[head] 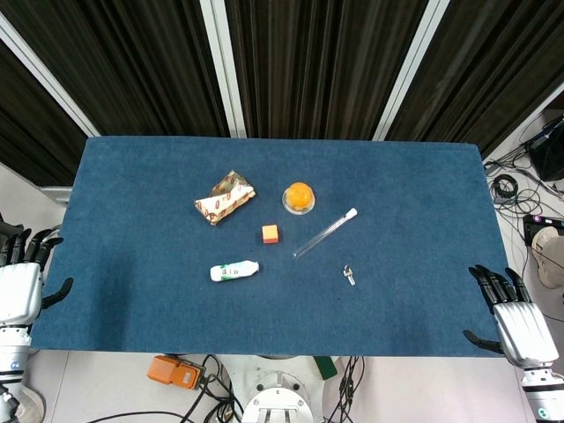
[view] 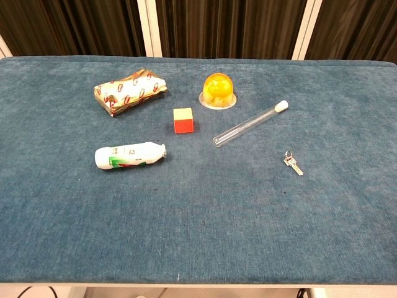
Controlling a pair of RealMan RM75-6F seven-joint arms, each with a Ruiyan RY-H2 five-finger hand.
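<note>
Your left hand (head: pixel 19 286) sits off the table's (head: pixel 132 317) 8 o'clock corner, fingers spread, grasping nothing; your right hand (head: pixel 515 322) mirrors it at 4 o'clock, also released. Mid-table lies an orange cube (head: pixel 270 233). From it, a wrapped packet (head: pixel 225 197) lies at 10 o'clock, an orange dome (head: pixel 299 196) at 1, a test tube (head: pixel 324 233) at 3, a small key (head: pixel 350 275) at 4, a white tube (head: pixel 234 271) at 7.
</note>
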